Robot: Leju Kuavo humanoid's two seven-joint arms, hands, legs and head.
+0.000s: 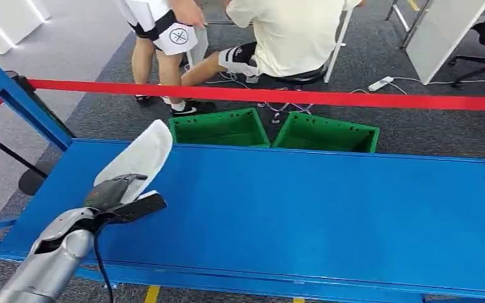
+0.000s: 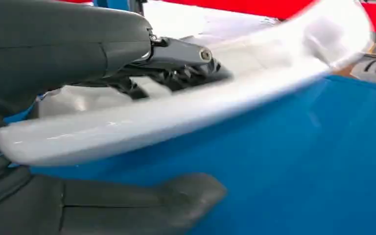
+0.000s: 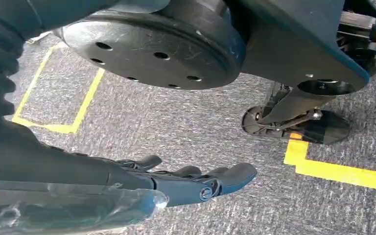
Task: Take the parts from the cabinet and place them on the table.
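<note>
From the head view, the left hand (image 1: 123,196) reaches in over the near left part of the blue surface (image 1: 303,214), its fingers clamped on the near end of a long white part (image 1: 136,158). The part slants up and away toward the far left edge, clear of the surface along most of its length; holding it by one end this way would, I judge, let the far end come down first when it is laid flat. The silver forearm rises from the near left corner, with the wrist about level. Beyond the surface, two green bins (image 1: 271,129) sit on the floor behind a red barrier tape (image 1: 328,98), and people stand farther off.

The left wrist view shows the white part (image 2: 176,105) crossing between dark fingers (image 2: 176,73) and the thick grey thumb (image 2: 142,205), just above the blue surface (image 2: 298,161).

In the right wrist view, the right hand (image 3: 176,183) hangs over grey carpet (image 3: 186,127) with yellow tape marks (image 3: 338,169), fingers loosely extended and holding nothing.
</note>
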